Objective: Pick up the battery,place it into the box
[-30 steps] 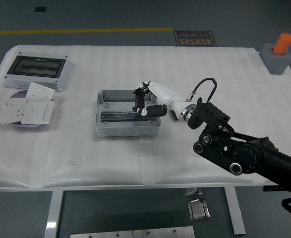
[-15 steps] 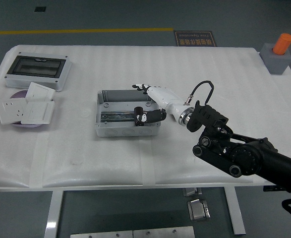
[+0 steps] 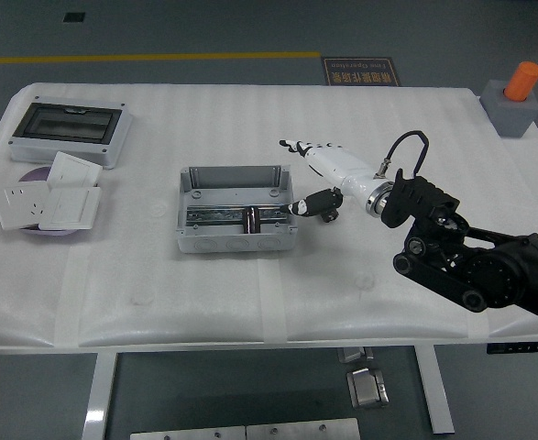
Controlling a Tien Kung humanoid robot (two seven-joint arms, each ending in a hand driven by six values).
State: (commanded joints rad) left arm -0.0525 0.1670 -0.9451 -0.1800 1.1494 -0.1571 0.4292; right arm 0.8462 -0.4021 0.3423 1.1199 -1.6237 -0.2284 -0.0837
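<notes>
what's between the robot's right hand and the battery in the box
In the head view, only part of the metal rail and the box's right wall stand between the right hand and the battery; nothing else lies there.

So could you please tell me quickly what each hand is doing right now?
Left hand: not in view.
Right hand: open, holding nothing, just right of the box; the battery lies inside the box.

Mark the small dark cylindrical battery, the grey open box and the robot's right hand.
small dark cylindrical battery [image 3: 252, 218]: head view, middle of its body, inside the box.
grey open box [image 3: 235, 242]: head view, near front wall.
right hand [image 3: 322, 174]: head view, white back of the hand.
</notes>
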